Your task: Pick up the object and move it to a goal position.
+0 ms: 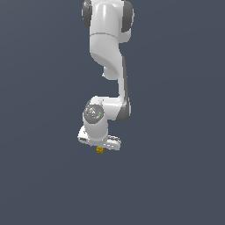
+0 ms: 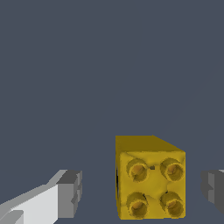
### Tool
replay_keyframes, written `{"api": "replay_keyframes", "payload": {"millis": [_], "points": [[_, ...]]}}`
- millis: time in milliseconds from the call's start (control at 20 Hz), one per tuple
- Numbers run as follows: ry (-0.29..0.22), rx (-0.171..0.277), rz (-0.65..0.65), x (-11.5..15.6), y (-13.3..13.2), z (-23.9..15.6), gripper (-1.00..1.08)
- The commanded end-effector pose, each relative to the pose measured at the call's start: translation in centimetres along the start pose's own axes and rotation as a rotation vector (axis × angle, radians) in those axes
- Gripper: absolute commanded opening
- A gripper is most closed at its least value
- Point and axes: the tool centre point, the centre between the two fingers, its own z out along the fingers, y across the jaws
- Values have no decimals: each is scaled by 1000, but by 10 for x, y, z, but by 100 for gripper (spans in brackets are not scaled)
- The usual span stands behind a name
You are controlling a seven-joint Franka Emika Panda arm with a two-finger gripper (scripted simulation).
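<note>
The object (image 2: 151,183) is a small mustard-yellow block with several round studs on its top face. In the wrist view it sits between my two grey fingertips (image 2: 70,192), with a gap on each side, nearer the far finger. My gripper (image 2: 142,192) is open around it and touches neither side. In the exterior view the block (image 1: 99,150) shows as a tiny yellow piece just under the white hand, with the gripper (image 1: 100,148) lowered right over it. The fingers themselves are mostly hidden there.
The white arm (image 1: 107,52) comes down from the top of the exterior view. The ground (image 1: 176,176) is a plain dark grey-blue surface with no other object in sight.
</note>
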Motion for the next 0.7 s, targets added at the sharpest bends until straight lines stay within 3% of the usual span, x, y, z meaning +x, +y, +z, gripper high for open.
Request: {"api": "replay_keyframes", "payload": {"millis": [0, 100, 150, 650], "points": [[2, 0, 0, 1, 0, 3, 100], [2, 0, 0, 2, 0, 3, 100], [2, 0, 0, 2, 0, 3, -100], [2, 0, 0, 2, 0, 3, -100]]}}
